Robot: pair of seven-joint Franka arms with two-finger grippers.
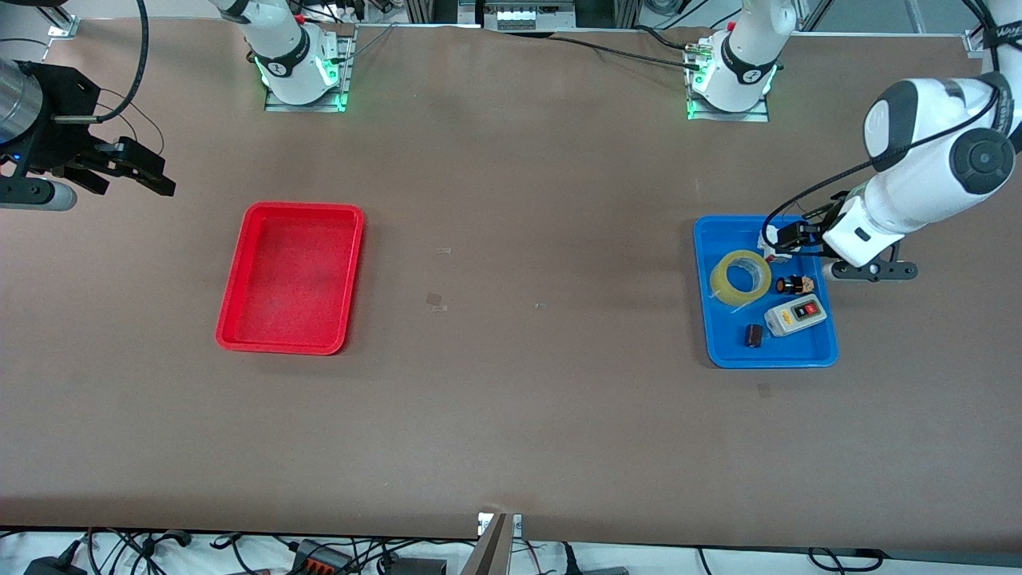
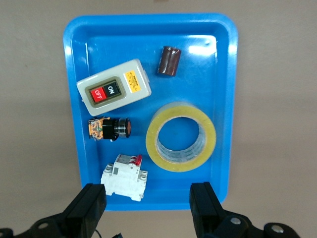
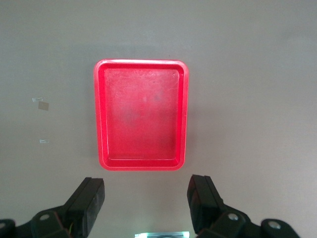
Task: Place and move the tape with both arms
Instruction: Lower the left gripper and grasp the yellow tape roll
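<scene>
The tape, a translucent yellow roll, lies flat in the blue tray at the left arm's end of the table. It also shows in the left wrist view. My left gripper is open and empty over the tray's edge farthest from the front camera; in its wrist view the fingers stand wide apart above the rim. My right gripper is open and empty, up in the air over the right arm's end of the table, beside the red tray. Its wrist view shows that tray empty.
The blue tray also holds a grey ON/OFF switch box, a black push button, a white circuit breaker under the left gripper, and a small dark cylinder. Brown table lies between the trays.
</scene>
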